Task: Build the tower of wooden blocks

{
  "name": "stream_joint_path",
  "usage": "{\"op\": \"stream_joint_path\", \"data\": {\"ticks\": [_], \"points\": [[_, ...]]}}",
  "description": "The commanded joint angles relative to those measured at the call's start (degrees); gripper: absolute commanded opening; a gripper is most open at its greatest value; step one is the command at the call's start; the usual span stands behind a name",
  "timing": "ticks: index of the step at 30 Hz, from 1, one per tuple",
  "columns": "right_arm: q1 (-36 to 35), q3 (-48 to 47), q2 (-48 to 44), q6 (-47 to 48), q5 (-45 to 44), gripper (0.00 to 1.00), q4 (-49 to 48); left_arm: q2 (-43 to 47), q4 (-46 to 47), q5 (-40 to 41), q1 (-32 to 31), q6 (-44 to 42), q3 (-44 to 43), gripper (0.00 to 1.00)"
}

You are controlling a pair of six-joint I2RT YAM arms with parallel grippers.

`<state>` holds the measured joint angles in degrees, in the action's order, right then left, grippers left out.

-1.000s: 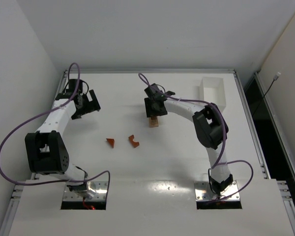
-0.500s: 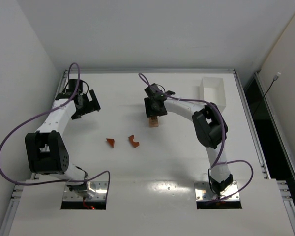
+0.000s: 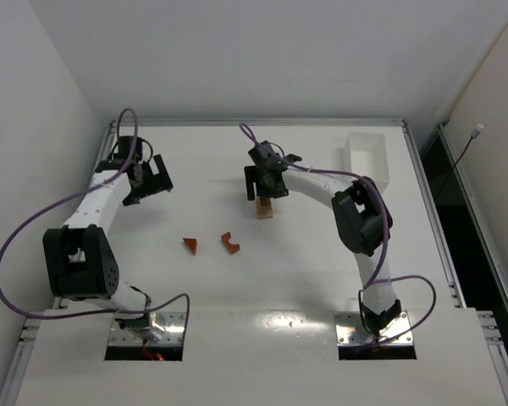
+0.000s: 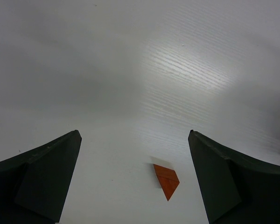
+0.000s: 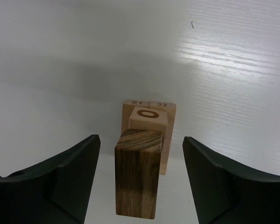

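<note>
Right gripper [image 5: 140, 138] is seen spread, fingers clear on either side of the wood block tower [image 5: 144, 122], which stands mid-table [image 3: 322, 271] with a dark block [image 5: 136, 182] on top. Left gripper [image 4: 134, 133] is held wide; a reddish wedge [image 4: 166, 180] lies below it.

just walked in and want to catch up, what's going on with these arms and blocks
The right gripper hangs over the small tower mid-table: a dark brown block rests on top of stacked pale blocks, jaws open either side, not touching it. The left gripper is open at the far left, holding nothing. A reddish wedge and an arch piece lie loose on the table, not yet stacked.
</note>
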<state>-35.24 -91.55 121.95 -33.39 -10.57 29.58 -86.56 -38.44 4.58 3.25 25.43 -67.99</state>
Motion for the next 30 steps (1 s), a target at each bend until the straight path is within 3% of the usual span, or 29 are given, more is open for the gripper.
{"op": "stream_joint_path", "data": {"ticks": [1, 4, 10, 13, 16, 21, 24, 25, 26, 28, 30], "points": [[-0.7, -1.71, -3.47, 1.56, 3.96, 0.71, -2.15, 1.93, 1.26, 0.09, -0.08, -0.56, 1.27, 1.0], [-0.7, 1.62, -7.33, 4.55, 6.34, 0.79, -4.34, 2.98, 1.79, -0.44, -0.08, -0.56, 1.8, 1.0], [-0.7, 9.45, -16.99, 12.54, 6.35, 0.82, -8.75, 5.08, 3.1, -1.59, -1.92, -1.79, 5.14, 1.0], [-0.7, 14.02, -23.85, 17.46, 5.04, 0.82, -11.56, 5.88, 4.42, -7.27, -4.03, -5.91, 5.14, 1.0], [-0.18, 19.37, -31.83, 21.59, -0.13, 0.82, -12.09, 4.92, 5.82, -15.62, -9.02, -10.39, 4.62, 1.0], [2.63, 26.57, -40.54, 25.73, -9.9, 0.81, -10.78, -4.8, 6.36, -17.67, -18.35, -10.93, -3.0, 0.97], [5.62, 29.23, -43.81, 25.74, -13.95, 0.81, -8.15, -12.11, 4.35, -16.8, -21.96, -7.95, -8.46, 0.74], [6.32, 29.23, -45.82, 25.74, -14.65, 0.81, -7.44, -17.1, 3.55, -16.19, -22.66, -7.07, -12.39, 0.59], [7.72, 29.93, -46.71, 25.74, -14.66, 0.81, -5.78, -19.32, 2.76, -15.31, -23.8, -6.37, -14.26, 0.51], [9.05, 30.72, -49.25, 25.12, -14.66, 0.81, -4.97, -22.67, 1.44, -12.32, -24.95, -4.61, -18.38, 0.41], [10.72, 31.25, -49.97, 25.12, -14.66, 0.81, -3.49, -26.63, 1.43, -12.31, -24.95, -2.5, -20.16, 0.41]]}}
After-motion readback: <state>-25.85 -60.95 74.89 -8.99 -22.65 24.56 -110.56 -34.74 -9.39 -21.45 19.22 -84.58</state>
